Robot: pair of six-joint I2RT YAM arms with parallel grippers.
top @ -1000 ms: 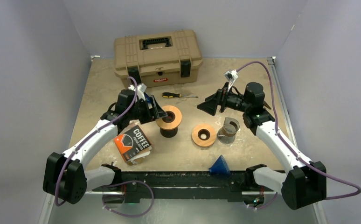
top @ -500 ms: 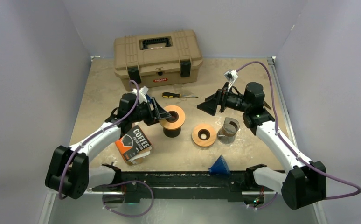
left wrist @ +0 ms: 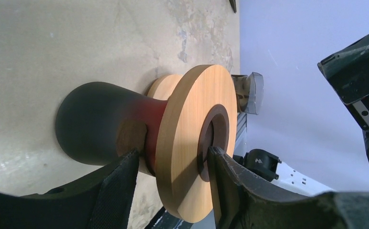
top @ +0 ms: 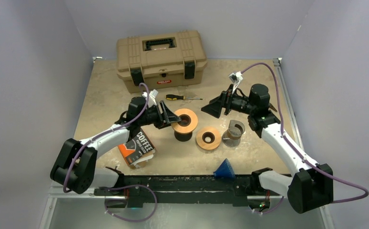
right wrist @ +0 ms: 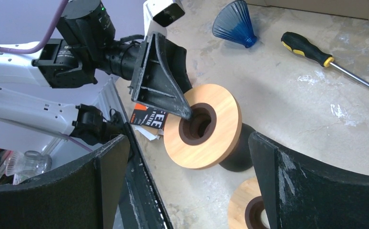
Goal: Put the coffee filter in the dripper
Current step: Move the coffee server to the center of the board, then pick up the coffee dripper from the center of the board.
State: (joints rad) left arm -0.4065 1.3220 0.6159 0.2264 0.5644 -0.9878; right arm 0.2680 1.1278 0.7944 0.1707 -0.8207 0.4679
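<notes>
The dripper is a wooden ring with a dark hole on a black and red base, standing on the table's middle. My left gripper is part open around its ring, one finger in the hole and one under the ring, as the left wrist view shows on the dripper. The coffee filter pack, orange and black with "COFFEE" on it, lies flat at the front left. My right gripper is open and empty, raised to the dripper's right; its view looks down on the dripper.
A second wooden ring lies flat beside the dripper, with a glass cup to its right. A blue cone stands near the front edge. A screwdriver and a tan toolbox are at the back.
My left gripper has slid the dripper to the right, toward the second wooden ring, away from the filter pack. The right arm has not moved.
</notes>
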